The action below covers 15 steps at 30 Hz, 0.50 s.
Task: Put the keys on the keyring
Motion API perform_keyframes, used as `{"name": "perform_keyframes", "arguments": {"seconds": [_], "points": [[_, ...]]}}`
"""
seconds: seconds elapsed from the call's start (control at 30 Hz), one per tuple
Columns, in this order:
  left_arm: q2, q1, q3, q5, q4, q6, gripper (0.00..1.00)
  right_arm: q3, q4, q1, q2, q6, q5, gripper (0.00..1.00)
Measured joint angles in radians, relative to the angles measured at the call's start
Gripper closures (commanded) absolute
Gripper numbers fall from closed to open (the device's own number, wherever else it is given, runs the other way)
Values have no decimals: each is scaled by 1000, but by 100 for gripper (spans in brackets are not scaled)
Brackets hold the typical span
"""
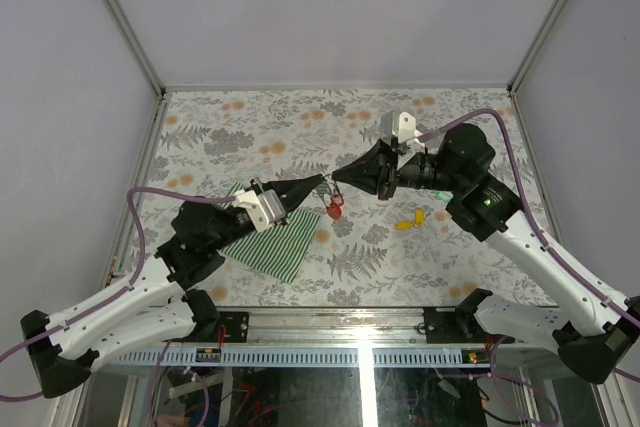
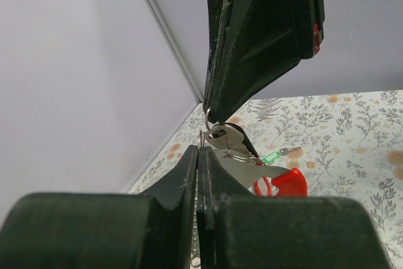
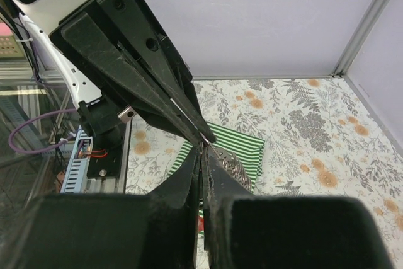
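Seen from above, the left gripper (image 1: 322, 182) and right gripper (image 1: 337, 177) meet tip to tip near the frame's centre. One reaches in from the lower left, the other from the upper right. The keyring (image 1: 334, 209) hangs just below that meeting point (clear of the table (image 1: 250, 127)). The cloth (image 1: 272, 245) lies on the table at lower left of centre, beneath the left gripper. Two keys (image 1: 404, 224) lie on the table right of centre, near each other.
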Motion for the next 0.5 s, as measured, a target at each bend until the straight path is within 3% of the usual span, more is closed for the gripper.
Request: {"name": "perform_keyframes", "arguments": {"seconds": [0.5], "points": [[11,0,13,-5,-3,-8,100,0,8,6,24,18,28,100]]}}
